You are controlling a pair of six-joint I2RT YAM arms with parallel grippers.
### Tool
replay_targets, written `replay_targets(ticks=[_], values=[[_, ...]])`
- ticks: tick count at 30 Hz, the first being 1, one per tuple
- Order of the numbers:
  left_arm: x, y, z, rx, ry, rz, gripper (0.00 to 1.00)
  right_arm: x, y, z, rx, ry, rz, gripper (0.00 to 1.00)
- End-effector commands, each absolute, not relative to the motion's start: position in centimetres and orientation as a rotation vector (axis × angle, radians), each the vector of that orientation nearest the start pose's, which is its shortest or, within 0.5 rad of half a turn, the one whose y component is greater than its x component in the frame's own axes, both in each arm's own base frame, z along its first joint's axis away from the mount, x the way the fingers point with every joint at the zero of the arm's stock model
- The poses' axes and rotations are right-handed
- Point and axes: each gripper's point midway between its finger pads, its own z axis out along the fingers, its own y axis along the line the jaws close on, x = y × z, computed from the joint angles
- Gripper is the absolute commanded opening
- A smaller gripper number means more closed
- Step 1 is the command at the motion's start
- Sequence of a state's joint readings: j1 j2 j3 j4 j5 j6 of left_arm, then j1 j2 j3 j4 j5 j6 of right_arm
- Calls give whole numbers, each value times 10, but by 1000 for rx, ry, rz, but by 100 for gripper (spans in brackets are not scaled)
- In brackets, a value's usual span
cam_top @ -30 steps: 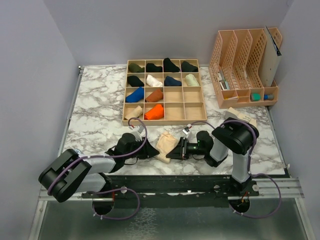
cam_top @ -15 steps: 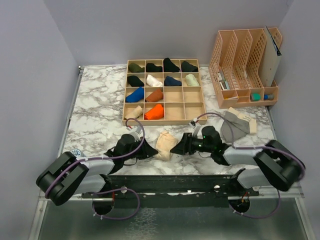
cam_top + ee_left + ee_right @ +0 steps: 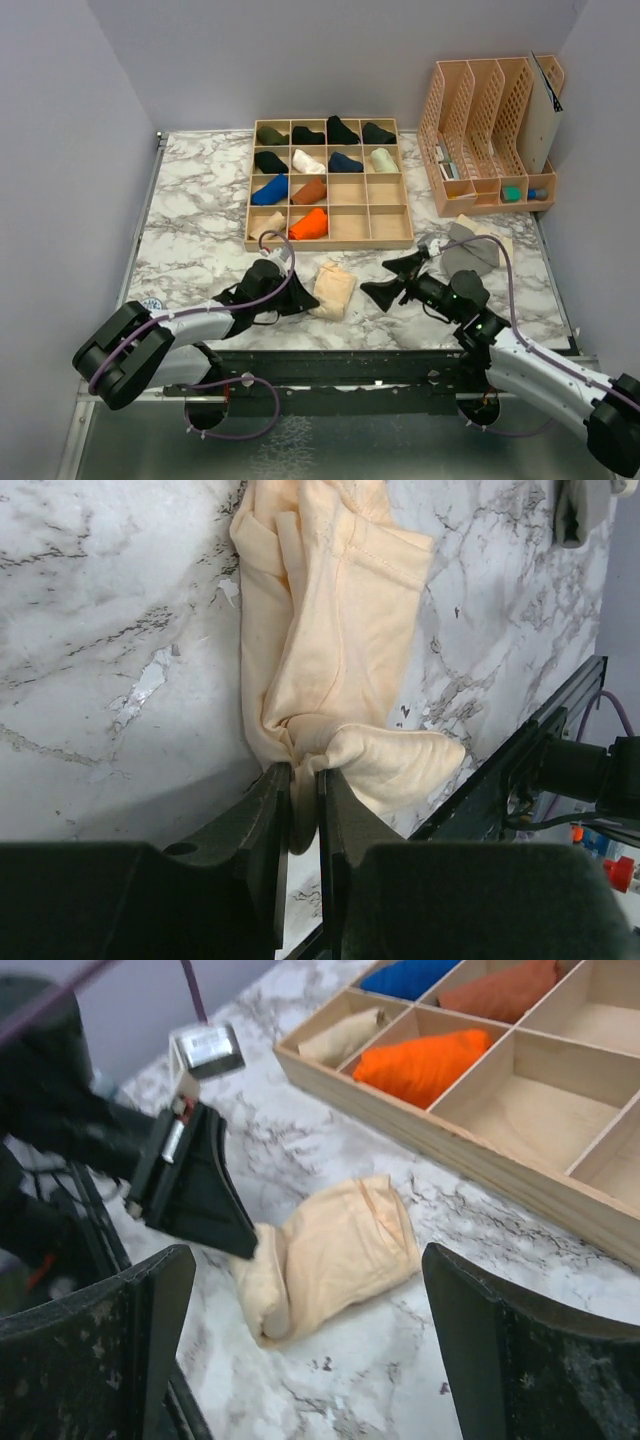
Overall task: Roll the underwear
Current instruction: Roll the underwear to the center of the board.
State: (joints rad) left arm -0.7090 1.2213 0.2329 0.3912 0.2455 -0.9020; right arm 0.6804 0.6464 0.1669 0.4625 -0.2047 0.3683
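R arm [image 3: 505, 345] back, L arm [image 3: 205, 323] – pinching underwear [image 3: 333, 289]

The left arm [image 3: 195, 328], at the lower left of the overhead view, and the right arm [image 3: 545, 368], at the lower right, both have pale grey links and bulky black joints. Thin purple cables [image 3: 278, 402] loop along them. The left gripper [image 3: 302, 772] has matte black wedge-shaped fingers [image 3: 262, 830], one with a round recess.

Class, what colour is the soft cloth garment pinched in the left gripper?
Plain pale beige; the soft cloth underwear shows best in the left wrist view.
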Motion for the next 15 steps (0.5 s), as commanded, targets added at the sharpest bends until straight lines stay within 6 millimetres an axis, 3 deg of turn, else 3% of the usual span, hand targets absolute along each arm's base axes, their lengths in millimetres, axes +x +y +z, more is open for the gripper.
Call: replay_targets(ticks=[1, 2, 3, 4, 7, 10, 11, 13, 15], values=[[170, -230, 12, -85, 2540, -926, 20, 184, 249, 163, -775, 1495, 926, 93], [171, -228, 12, -97, 2550, -904, 20, 179, 256, 164, -860, 1443, 904, 73], [172, -227, 12, -119, 2562, -882, 19, 174, 262, 168, -947, 1380, 864, 59], [173, -225, 12, -133, 2575, -859, 19, 168, 269, 173, -1029, 1310, 826, 52], [175, -225, 13, -132, 2602, -826, 18, 147, 284, 165, -1295, 1130, 691, 54], [174, -228, 12, -104, 2633, -818, 19, 138, 295, 134, -1507, 1083, 512, 52], [174, -229, 10, -98, 2643, -813, 19, 136, 298, 121, -1580, 1071, 440, 47], [173, -229, 6, -94, 2676, -795, 19, 135, 303, 105, -1656, 1062, 312, 41], [171, -227, 3, -99, 2701, -778, 19, 134, 309, 96, -1692, 1033, 235, 41]])
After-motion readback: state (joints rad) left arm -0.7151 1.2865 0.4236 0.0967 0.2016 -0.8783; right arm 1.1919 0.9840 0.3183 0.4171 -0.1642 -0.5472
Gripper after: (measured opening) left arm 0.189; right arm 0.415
